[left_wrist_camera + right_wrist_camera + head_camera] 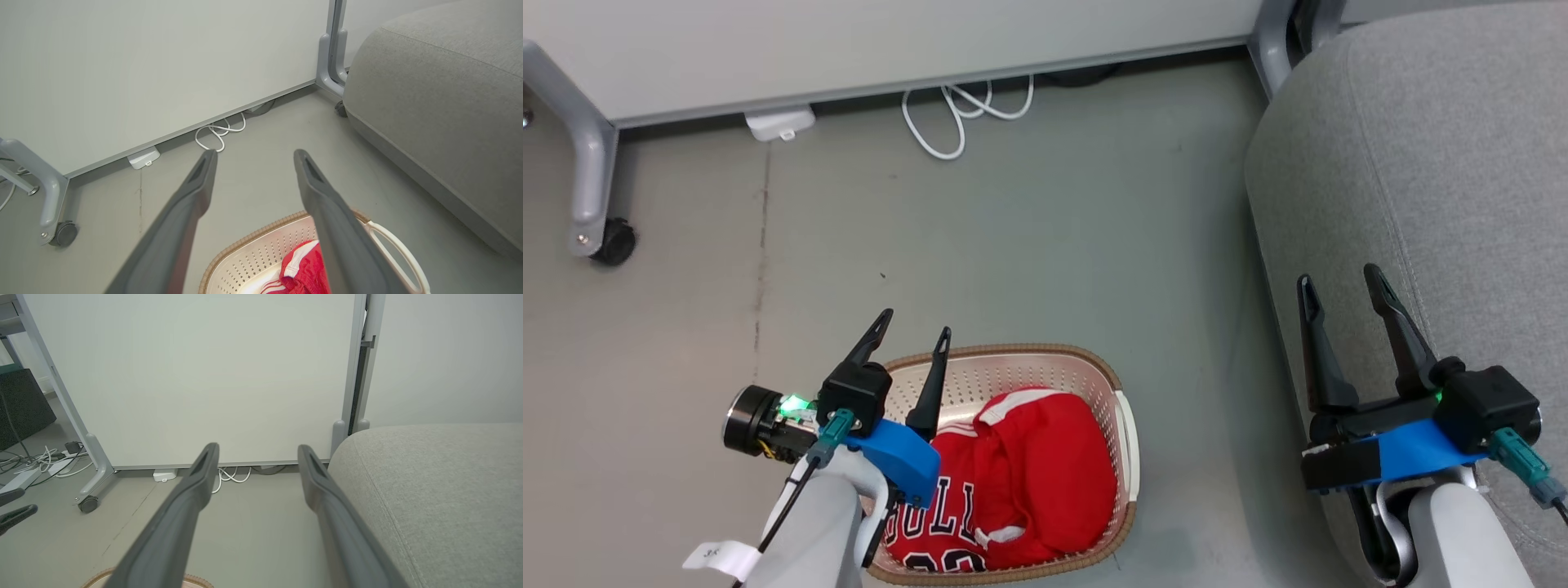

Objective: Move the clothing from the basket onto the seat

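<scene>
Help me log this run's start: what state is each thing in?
clothing, bunched inside the basket, not gripped.
basket, upright on the floor, holding the clothing.
seat, no clothing on the part in view.
left gripper, open, empty, over the basket's rim.
right gripper, open, empty, by the seat's edge.

I see my left pincer (916,322) spread open over the left rim of the basket (1013,349), which holds the red clothing (1037,457). My right pincer (1338,276), also open, hangs at the edge of the grey seat (1445,163).
</scene>
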Tool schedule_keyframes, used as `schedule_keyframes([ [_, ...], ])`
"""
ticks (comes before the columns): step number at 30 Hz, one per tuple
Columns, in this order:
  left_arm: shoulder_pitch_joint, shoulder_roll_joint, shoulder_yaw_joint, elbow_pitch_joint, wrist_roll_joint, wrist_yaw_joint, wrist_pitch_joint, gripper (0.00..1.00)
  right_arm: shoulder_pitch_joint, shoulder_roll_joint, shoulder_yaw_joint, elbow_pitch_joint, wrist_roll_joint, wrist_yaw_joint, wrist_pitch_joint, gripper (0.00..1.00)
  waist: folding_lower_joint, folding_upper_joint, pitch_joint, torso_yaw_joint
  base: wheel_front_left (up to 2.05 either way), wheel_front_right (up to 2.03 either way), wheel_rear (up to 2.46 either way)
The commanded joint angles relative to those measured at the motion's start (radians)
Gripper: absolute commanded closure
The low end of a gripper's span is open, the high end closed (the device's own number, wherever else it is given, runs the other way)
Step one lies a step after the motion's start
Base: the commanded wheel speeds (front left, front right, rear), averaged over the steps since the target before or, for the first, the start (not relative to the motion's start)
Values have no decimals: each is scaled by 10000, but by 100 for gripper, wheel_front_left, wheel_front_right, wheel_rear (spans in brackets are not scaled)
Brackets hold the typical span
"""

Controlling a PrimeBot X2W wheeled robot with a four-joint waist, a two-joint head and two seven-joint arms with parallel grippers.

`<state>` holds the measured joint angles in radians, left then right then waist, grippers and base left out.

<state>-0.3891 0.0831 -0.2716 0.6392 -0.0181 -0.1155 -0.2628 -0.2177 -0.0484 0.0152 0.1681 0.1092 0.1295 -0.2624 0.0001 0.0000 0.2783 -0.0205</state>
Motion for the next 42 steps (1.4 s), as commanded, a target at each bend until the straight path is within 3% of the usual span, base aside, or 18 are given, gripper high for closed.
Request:
schedule_keyframes([
  [1, -197, 86, -26, 123, 37, -39, -31, 0, -172, -32, 13, -62, 41, 22, -38, 0, -1, 0, 550, -218, 0, 0, 0],
  [13, -2353, 784, -1933, 3417, 277, -136, -30, 0, -1221, -32, 192, -411, 274, 21, -37, 0, -1, 0, 2779, -769, 0, 0, 0],
  [22, -3855, 922, -3911, 5687, 193, -138, 422, 0, -1848, -29, 285, -692, 411, 21, -38, 0, -1, 0, 4173, -1059, 0, 0, 0],
  [36, -5233, 1533, -5743, 6456, -60, -140, 3109, 0, -2404, -29, 325, -1106, 567, 21, -37, 0, -1, 0, 5734, -1325, 0, 0, 0],
  [42, -5566, 1691, -6101, 6491, -540, -140, 4404, 0, -2540, -29, 356, -1345, 724, 21, -37, 0, -1, 0, 6294, -1502, 0, 0, 0],
])
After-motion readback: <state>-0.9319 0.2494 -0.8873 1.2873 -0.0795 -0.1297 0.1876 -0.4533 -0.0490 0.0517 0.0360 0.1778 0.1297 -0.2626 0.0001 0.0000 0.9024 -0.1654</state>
